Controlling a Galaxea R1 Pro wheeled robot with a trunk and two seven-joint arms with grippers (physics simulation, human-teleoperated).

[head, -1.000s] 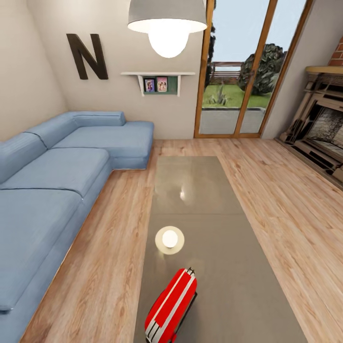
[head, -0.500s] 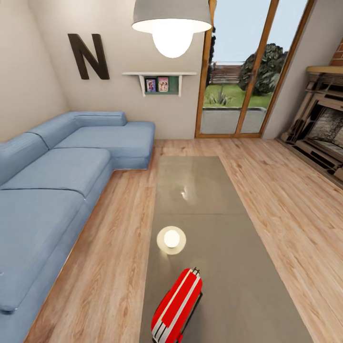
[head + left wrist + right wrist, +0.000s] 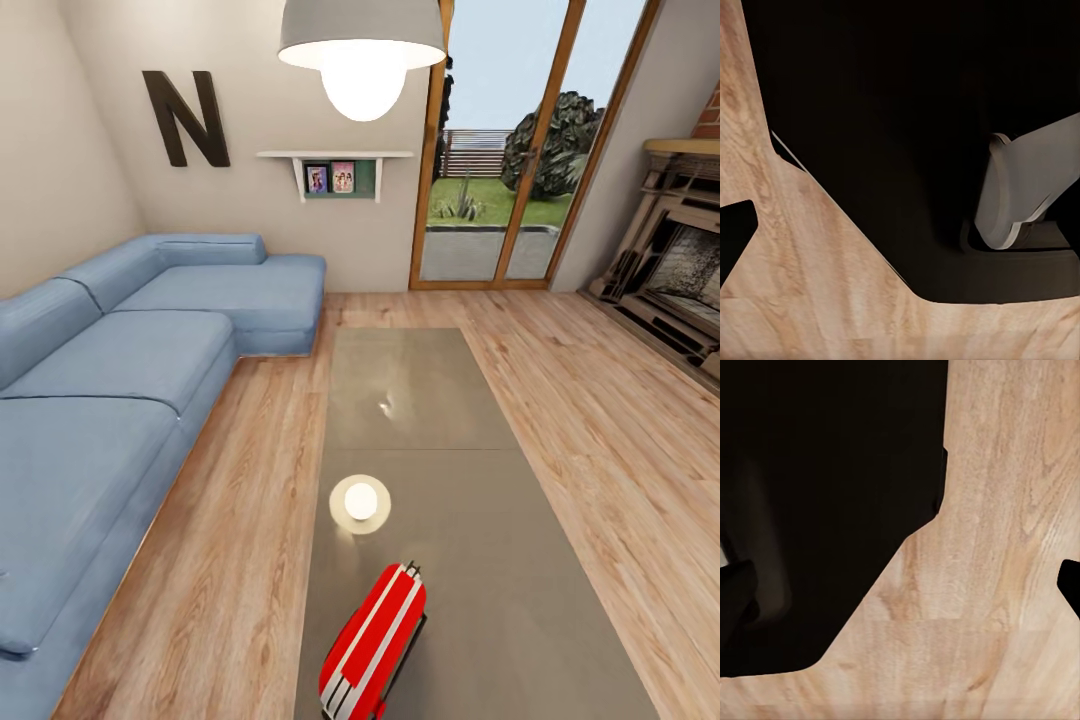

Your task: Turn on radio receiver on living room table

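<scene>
1. Nothing on the table (image 3: 500,560) has moved since half a second ago.
2. One radio receiver (image 3: 373,645) lies at the table's near end, its near end cut off by the picture's edge.
3. Beyond: one sofa (image 3: 130,350), one "N" (image 3: 185,118).
4. Both wrist views show dark bodywork over floor (image 3: 1005,585); whether either gripper's jaws stand apart, I cannot tell.

The room is bright and evenly lit. The lamp (image 3: 361,55) glows overhead, and daylight comes through the glass doors (image 3: 520,150). The glossy table (image 3: 480,560) mirrors the bulb as a glare spot. Both wrist views are mostly black bodywork over sharp floor (image 3: 810,300).
</scene>
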